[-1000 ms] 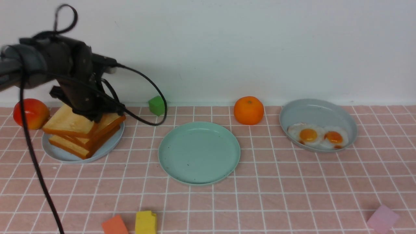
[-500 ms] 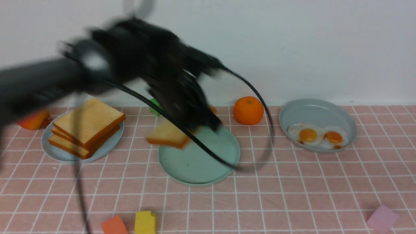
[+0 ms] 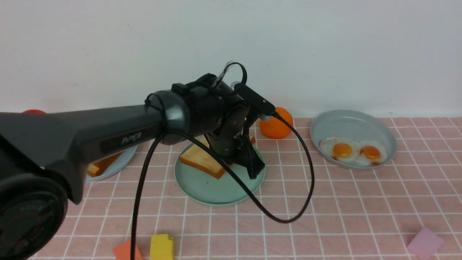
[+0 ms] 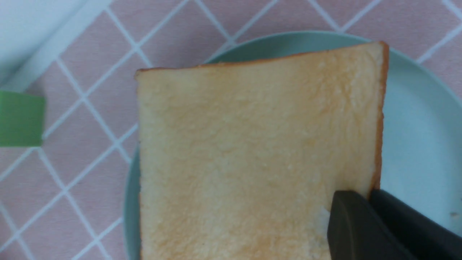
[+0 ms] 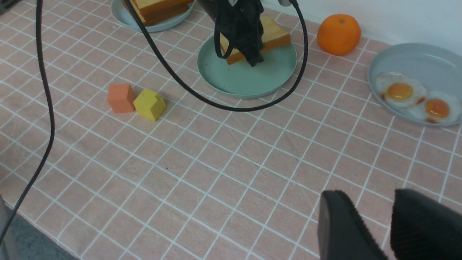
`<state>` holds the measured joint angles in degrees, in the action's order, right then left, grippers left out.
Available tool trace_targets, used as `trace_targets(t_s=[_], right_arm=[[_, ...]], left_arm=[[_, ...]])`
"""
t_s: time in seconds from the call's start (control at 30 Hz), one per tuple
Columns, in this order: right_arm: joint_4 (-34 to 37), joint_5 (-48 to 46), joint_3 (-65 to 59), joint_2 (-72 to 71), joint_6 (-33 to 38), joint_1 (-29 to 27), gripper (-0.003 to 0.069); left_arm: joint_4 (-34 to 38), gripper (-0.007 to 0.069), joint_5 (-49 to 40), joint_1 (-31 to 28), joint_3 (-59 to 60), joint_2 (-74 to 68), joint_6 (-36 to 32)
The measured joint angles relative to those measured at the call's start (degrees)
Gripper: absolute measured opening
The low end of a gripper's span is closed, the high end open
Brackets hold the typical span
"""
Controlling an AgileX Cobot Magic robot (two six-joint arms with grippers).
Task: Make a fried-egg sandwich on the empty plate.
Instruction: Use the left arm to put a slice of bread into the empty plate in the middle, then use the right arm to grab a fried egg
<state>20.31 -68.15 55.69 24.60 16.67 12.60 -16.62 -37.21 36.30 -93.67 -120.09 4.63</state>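
My left gripper [image 3: 249, 159] is shut on the edge of a golden toast slice [image 3: 200, 159] and holds it low over the back of the mint-green plate [image 3: 216, 191]. The left wrist view shows the jaws [image 4: 370, 193] pinching the slice [image 4: 252, 151] at its crust, above the plate [image 4: 415, 119]. I cannot tell whether the slice touches the plate. The fried egg with the yellow-orange yolk [image 3: 342, 150] lies in the grey dish [image 3: 352, 122] at the right. My right gripper [image 5: 375, 202] is open and empty, above the tablecloth near the front right.
A second egg with a redder yolk [image 3: 370, 152] lies beside the first. More toast on a pale plate [image 3: 119, 164] is partly hidden behind my left arm. An orange [image 3: 279, 126], a green block [image 4: 20, 117], orange [image 3: 124, 252], yellow [image 3: 161, 247] and pink [image 3: 424, 242] blocks lie around.
My left arm has taken the top slice off the stack at the left and swung it right, to over the mint-green plate. The eggs and blocks have not moved.
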Motion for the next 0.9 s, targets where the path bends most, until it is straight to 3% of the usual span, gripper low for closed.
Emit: trace_targets(t_s=[0.2,0.4,0.57,0.67,0.83,0.9], right_arm=[[0.92,-0.04,0.00,0.00,0.00,0.00,0.0239],[1.16,-0.11,0.00,0.00,0.00,0.00,0.0239],[1.16,0.87,0.00,0.00,0.00,0.00,0.0239],[1.11,1.21,0.00,0.76,-0.54,0.00,0.0239],[-0.61,3.21,0.04,11.79,-1.74,0.00,0.0239],[-1.26,5.81,0.04,16.37,-1.74,0.00,0.0239]], left_arm=[[2.66,0.0129,-0.37,0.00,0.00,-0.34,-0.95],[4.84,0.0282,-3.44,0.00,0.00,0.34,-1.05],[5.75,0.0321,-7.04,0.00,0.00,3.67,-1.05],[6.21,0.0278,-9.71,0.27,0.00,7.49,-0.74],[8.42,0.0030,-11.58,4.15,1.12,26.10,3.69],[9.20,-0.0013,-11.37,6.17,2.90,32.92,4.14]])
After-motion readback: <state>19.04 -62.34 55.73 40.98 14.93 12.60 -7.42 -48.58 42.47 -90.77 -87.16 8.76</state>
